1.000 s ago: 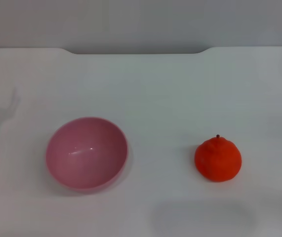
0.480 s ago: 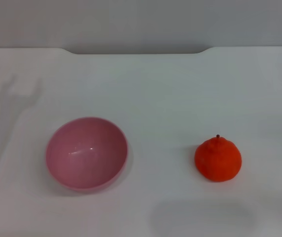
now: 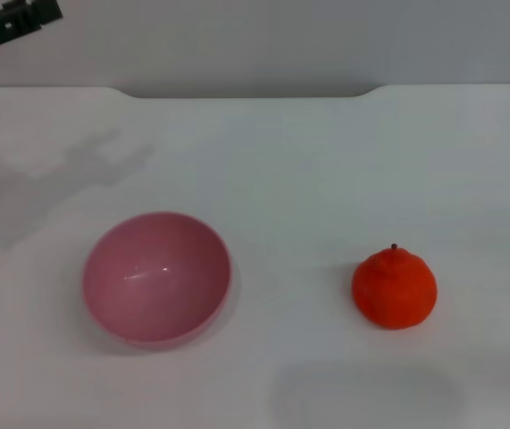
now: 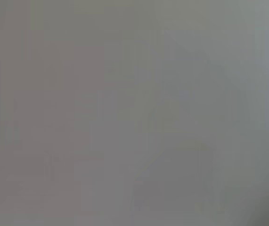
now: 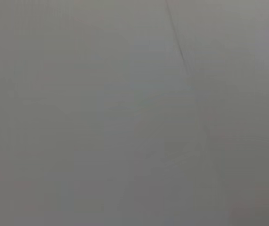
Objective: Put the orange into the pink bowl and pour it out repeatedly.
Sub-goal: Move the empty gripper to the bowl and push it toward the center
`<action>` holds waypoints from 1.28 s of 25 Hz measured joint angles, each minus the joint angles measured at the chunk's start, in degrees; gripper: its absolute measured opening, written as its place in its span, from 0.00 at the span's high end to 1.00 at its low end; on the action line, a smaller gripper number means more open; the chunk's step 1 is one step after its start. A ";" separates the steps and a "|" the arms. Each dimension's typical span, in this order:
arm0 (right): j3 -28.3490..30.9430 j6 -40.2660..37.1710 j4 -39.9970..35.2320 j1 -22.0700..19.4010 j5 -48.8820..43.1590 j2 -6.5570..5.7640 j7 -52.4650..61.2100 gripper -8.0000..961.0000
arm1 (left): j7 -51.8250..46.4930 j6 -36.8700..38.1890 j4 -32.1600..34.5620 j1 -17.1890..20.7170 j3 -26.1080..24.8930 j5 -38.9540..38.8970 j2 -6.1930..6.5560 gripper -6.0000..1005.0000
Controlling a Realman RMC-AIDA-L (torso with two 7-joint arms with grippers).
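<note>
On the white table (image 3: 308, 161) the orange (image 3: 394, 289) sits right of the empty pink bowl (image 3: 156, 278) — nothing is done yet — and the left gripper (image 3: 9, 22) peeks in far left, its pincer state unclear.

Pink bowl (image 3: 156, 278) upright, empty, on robot's left; orange (image 3: 395, 288) well apart right, stem up.
</note>
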 joint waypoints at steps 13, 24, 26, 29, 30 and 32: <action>-2.31 -0.53 0.41 0.62 -0.17 -0.01 0.10 0.41 | -33.99 15.82 30.44 -5.74 -13.85 66.78 -9.36 0.24; -3.04 -1.76 0.55 1.29 -0.16 -0.07 0.17 0.42 | -33.93 25.32 35.86 -7.25 -9.57 79.22 -16.09 0.25; -3.38 -1.86 0.57 1.34 -0.17 -0.07 0.18 0.42 | -34.01 24.40 34.45 -7.16 -9.14 79.33 -16.14 0.25; -3.56 -2.43 0.58 1.42 -0.17 -0.05 0.19 0.42 | -34.10 22.40 32.07 -7.13 -9.01 79.43 -16.14 0.25; -3.57 -2.74 0.60 1.42 -0.17 -0.03 0.20 0.42 | -34.10 21.79 31.30 -7.14 -9.01 79.49 -16.13 0.25; -3.58 -3.25 0.63 1.43 -0.17 -0.01 0.20 0.43 | -34.06 20.79 30.01 -7.19 -8.99 79.61 -16.11 0.25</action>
